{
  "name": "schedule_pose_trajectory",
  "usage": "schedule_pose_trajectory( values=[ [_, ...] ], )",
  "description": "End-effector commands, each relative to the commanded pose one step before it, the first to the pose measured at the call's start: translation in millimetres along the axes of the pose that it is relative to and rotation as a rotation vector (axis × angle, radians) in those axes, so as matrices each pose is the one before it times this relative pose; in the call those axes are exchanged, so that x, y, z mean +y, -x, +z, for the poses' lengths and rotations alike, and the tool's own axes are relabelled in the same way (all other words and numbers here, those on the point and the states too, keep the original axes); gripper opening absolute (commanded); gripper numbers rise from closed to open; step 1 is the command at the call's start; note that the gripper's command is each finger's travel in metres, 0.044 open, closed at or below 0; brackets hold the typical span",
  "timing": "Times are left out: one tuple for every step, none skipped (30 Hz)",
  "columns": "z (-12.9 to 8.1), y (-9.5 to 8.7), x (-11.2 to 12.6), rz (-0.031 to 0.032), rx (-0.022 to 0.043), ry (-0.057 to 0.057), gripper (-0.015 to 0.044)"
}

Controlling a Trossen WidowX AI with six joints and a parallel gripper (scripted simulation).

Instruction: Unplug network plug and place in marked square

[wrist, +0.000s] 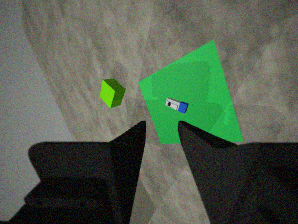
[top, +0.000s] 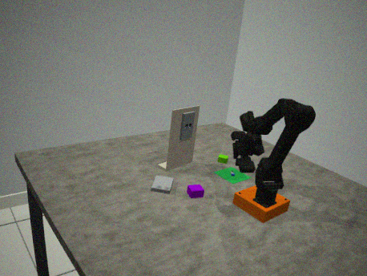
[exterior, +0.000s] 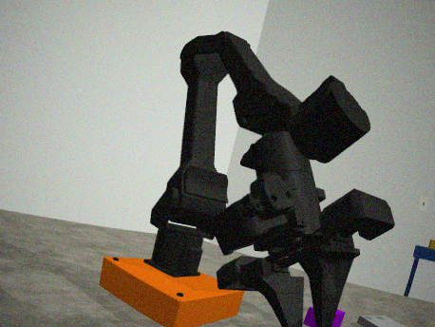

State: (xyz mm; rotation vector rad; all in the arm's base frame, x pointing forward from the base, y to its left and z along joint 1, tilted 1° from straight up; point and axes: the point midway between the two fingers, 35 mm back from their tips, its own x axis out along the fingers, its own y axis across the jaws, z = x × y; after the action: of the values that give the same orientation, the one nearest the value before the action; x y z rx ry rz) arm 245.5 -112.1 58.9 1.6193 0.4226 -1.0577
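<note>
- The plug (wrist: 176, 105) lies flat on the green square (wrist: 200, 85), ahead of and below the end effector (wrist: 161, 131) in the wrist view, and apart from its tips.
- The end effector is partly spread and pinches nothing; the gap between its two dark fingers shows only green and grey surface (wrist: 75, 50).
- The plug is a small body, white at one end and blue at the other, so it most likely weighs very little and a light touch could push it.
- It looks like hard plastic: stiff, smooth and probably a bit slippery against hard fingers.
- The thin tab is too small to make out here; it is probably the one frail part, since it has to flex.
- If it ever needs holding again, the two long flat sides of the body look like the best place, with the tab left free.
- Because it is so light, a brushing finger could slide it off the green square, so the end effector is best kept straight above it and apart.
- A lime cube (wrist: 112, 93) sits ahead and to the left of the end effector, just off the edge of the square.
- The panel (top: 183, 137) with its grey socket plate (top: 187, 125) stands well apart from the end effector in the top view.
- The task looks nearly done, judging by the plug's place.
</note>
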Motion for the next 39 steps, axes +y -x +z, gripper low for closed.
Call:
schedule_pose_trajectory(
  values=[
    [0.24,7.02,6.61,0.01216,-0.00086,-0.0014,0.0156],
    [0.01,1.36,0.92,-0.00001,-0.00002,0.0,0.0156],
    [0.01,1.37,0.9,-0.00002,-0.00002,0.0,0.0156],
    [0.01,1.39,0.89,-0.00002,-0.00002,0.0,0.0156],
    [0.01,1.4,0.88,-0.00002,-0.00002,0.0,0.0156],
    [0.01,1.41,0.87,-0.00002,-0.00002,0.0,0.0156],
    [0.01,1.43,0.86,-0.00002,-0.00002,0.0,0.0156],
    [0.01,1.44,0.84,-0.00002,-0.00002,0.0,0.0156],
    [0.01,1.45,0.83,-0.00003,-0.00002,0.0,0.0156],
    [0.01,1.46,0.82,-0.00003,-0.00002,0.0,0.0156],
    [0.01,1.48,0.8,-0.00003,-0.00002,0.0,0.0156],
    [0.01,1.49,0.79,-0.00003,-0.00002,0.0,0.0156],
    [0.01,1.5,0.78,-0.00003,-0.00002,0.0,0.0156],
    [0.01,1.51,0.77,-0.00003,-0.00002,0.0,0.0156],
    [0.01,1.52,0.75,-0.00004,-0.00002,0.0,0.0156],
    [0.01,1.54,0.74,-0.00004,-0.00002,0.0,0.0156],
    [0.01,1.55,0.72,-0.00004,-0.00002,0.0,0.0156],
    [0.01,1.56,0.71,-0.00004,-0.00002,0.0,0.0156],
    [0.01,1.57,0.7,-0.00004,-0.00002,0.0,0.0156],
    [0.01,1.58,0.68,-0.00004,-0.00002,0.0,0.0156],
    [0.01,1.59,0.67,-0.00005,-0.00002,0.0,0.0156],
    [0.01,1.6,0.65,-0.00005,-0.00002,0.0,0.0156],
    [0.01,1.62,0.64,-0.00005,-0.00002,0.0,0.0156],
    [0.01,1.63,0.63,-0.00005,-0.00002,0.0,0.0156],
    [0.01,1.64,0.61,-0.00005,-0.00002,0.0,0.0156],
    [0.01,1.65,0.6,-0.00006,-0.00002,0.0,0.0156],
    [0.01,1.66,0.58,-0.00006,-0.00002,0.0,0.0156],
    [0.01,1.67,0.57,-0.00006,-0.00002,0.0,0.0156],
    [0.01,1.68,0.55,-0.00006,-0.00002,0.0,0.0156],
    [0.01,1.69,0.54,-0.00006,-0.00002,0.0,0.0156],
    [0.01,1.39,0.43,-0.00005,-0.00001,0.0,0.0156],
    [-0.27,-6.42,-3.63,-0.01184,0.0011,0.0017,0.0156],
    [0.0,1.07,1.11,0.00019,-0.00002,0.0,0.0156],
    [0.01,1.8,1.83,0.00032,-0.00003,0.0,0.0156],
    [0.01,2.24,2.23,0.00039,-0.00003,-0.0001,0.0156],
    [0.01,2.27,2.2,0.00039,-0.00003,-0.0001,0.0156],
    [0.01,2.29,2.17,0.00038,-0.00003,-0.0001,0.0156],
    [0.01,2.32,2.15,0.00038,-0.00003,-0.0001,0.0156],
    [0.01,2.34,2.12,0.00038,-0.00003,-0.0001,0.0156]
  ],
)
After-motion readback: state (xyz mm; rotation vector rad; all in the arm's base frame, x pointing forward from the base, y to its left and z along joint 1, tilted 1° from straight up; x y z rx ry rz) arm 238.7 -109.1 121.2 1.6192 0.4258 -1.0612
